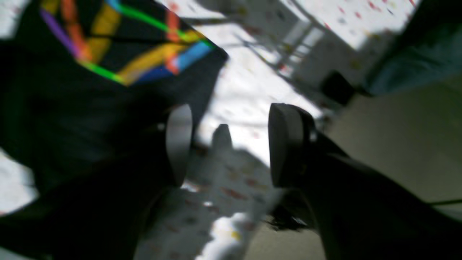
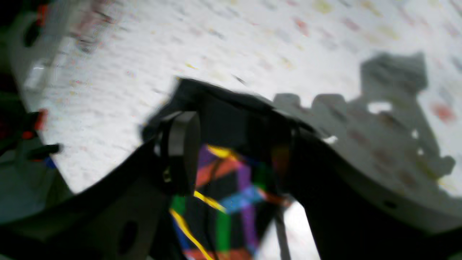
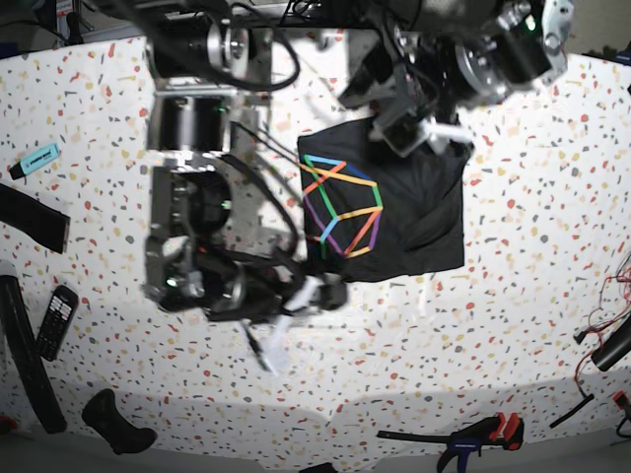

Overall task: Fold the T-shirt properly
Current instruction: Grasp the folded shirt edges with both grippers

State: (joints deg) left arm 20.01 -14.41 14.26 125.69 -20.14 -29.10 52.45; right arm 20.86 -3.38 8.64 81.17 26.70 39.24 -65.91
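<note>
Charcoal cloth of the T-shirt (image 3: 394,207) lies folded on the speckled surface (image 3: 513,325), rainbow print up. Left pincer (image 1: 231,144) stands wide with nothing between its fingers, the shirt just beside one finger. Right pincer (image 2: 234,151) stands wide too, held in the air well above the shirt.

From my remote seat this looks like a robotics lab or workshop. I see a white speckled terrazzo-style bench (image 3: 532,325) with two robot arms mounted over it, cables looping off their joints. Tools lie around the bench's edges: a bar clamp (image 3: 473,436) with red and blue grips, a remote control, a blue highlighter (image 3: 35,161), and loose red wires (image 3: 603,301) at one side.
</note>
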